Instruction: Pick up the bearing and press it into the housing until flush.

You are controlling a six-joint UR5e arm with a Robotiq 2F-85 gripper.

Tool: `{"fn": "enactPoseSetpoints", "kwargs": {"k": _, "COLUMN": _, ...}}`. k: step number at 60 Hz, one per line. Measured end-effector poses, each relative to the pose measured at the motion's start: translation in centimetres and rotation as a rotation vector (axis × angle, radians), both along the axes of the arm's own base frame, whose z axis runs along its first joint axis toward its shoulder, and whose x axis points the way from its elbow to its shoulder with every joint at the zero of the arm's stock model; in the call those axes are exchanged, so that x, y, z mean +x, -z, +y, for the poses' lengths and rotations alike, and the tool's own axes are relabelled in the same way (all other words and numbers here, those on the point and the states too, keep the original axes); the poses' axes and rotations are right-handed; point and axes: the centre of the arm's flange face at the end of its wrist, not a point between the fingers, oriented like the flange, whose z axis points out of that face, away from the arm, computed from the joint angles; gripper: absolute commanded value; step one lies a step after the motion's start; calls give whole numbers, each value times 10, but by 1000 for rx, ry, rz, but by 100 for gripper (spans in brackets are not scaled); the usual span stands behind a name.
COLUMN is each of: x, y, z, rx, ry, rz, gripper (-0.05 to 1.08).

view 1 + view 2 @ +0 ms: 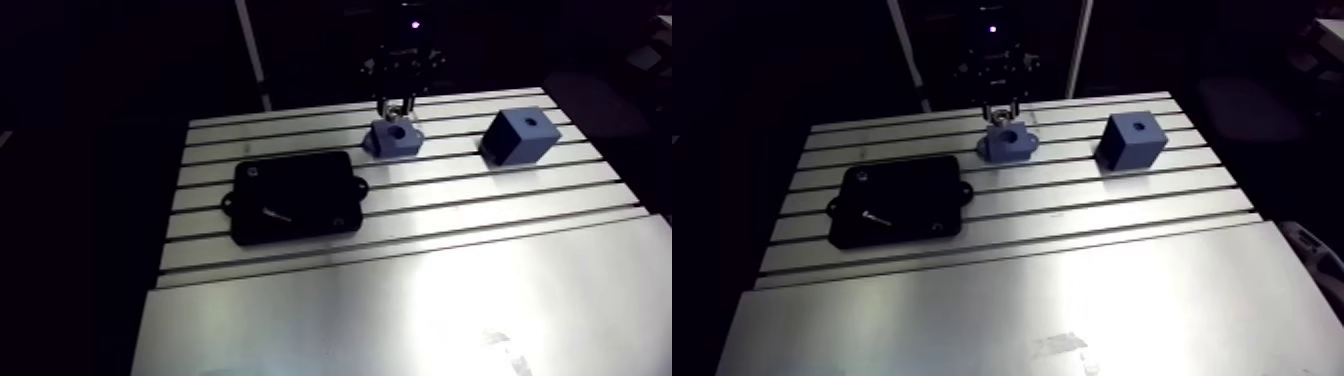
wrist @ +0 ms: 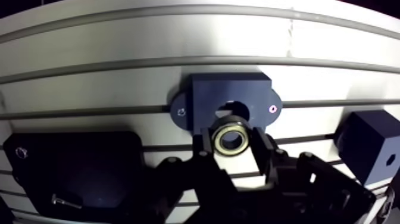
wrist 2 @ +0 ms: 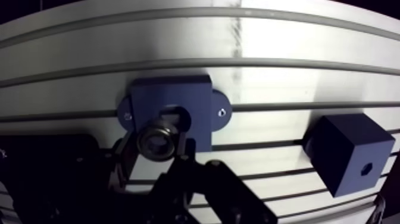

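Just one bearing [image 2: 231, 138], one housing [image 2: 205, 98]

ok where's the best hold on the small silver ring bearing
Grip the small silver ring bearing across its outer rim, a finger either side, from above, as the gripper has it now. That leaves its face free to enter the blue flanged housing.

Housing [image 1: 395, 137] is sitting far-centre on the tabletop [image 1: 420, 300]. Cube block [image 1: 518, 135] is sitting to its right, well apart, on the same far rows. Flat plate [image 1: 295, 195] is lying left of the housing and nearer, with a screw [image 1: 272, 213] lying on it. Hand [image 1: 397, 100] is hanging at the housing's far side, with the bearing [image 2: 230, 137] being held in it, just beside the housing's bore.
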Motion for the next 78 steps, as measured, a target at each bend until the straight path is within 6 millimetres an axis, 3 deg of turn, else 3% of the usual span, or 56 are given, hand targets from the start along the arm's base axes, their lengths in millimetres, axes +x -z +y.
{"fn": "enactPoseSetpoints", "kwargs": {"k": 26, "x": -2, "y": 17, "z": 11, "rx": -4, "ry": 15, "rz": -11, "gripper": 62}}
{"fn": "enactPoseSetpoints", "kwargs": {"k": 78, "x": -3, "y": 33, "z": 12, "rx": -6, "ry": 8, "rz": -19, "gripper": 62}}
